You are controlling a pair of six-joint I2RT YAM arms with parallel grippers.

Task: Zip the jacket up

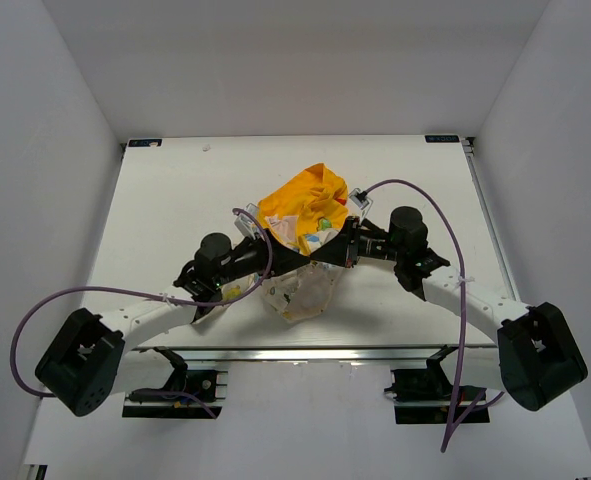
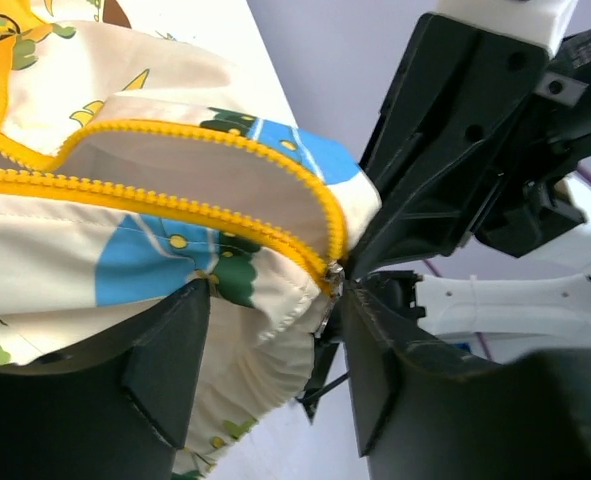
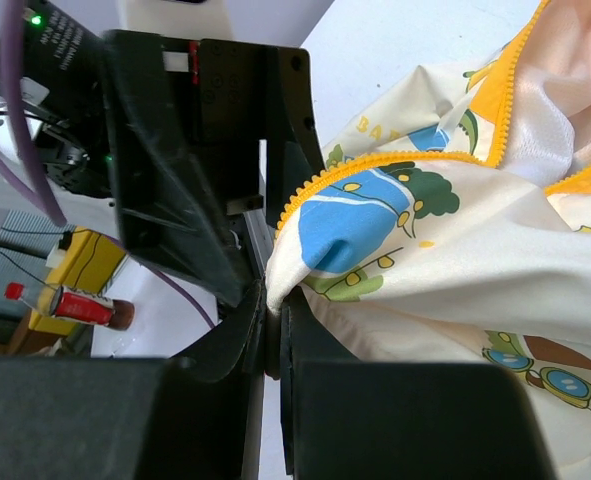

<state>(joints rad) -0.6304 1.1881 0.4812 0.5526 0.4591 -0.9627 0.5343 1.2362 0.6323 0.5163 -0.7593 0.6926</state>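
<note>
The jacket (image 1: pixel 300 285) lies bunched at the table's middle, cream with cartoon prints, its yellow hood (image 1: pixel 305 203) behind. Both grippers meet at its front. My right gripper (image 3: pixel 275 310) is shut on the hem corner of the jacket (image 3: pixel 425 240) by the yellow zipper teeth (image 3: pixel 375 165); it also shows in the top view (image 1: pixel 330 250). My left gripper (image 2: pixel 275 330) is open, its fingers (image 2: pixel 170 365) standing either side of the jacket's lower hem (image 2: pixel 265 370). The zipper (image 2: pixel 175 205) is unzipped, and its metal slider (image 2: pixel 335 282) sits at the bottom end beside my left gripper's right finger. The left gripper also shows in the top view (image 1: pixel 273 260).
The white table (image 1: pixel 175 200) is walled in by white panels at the back and sides. Purple cables (image 1: pixel 445 230) loop over both arms. In the right wrist view a yellow box and a small red-capped bottle (image 3: pixel 70 303) stand beyond the table edge.
</note>
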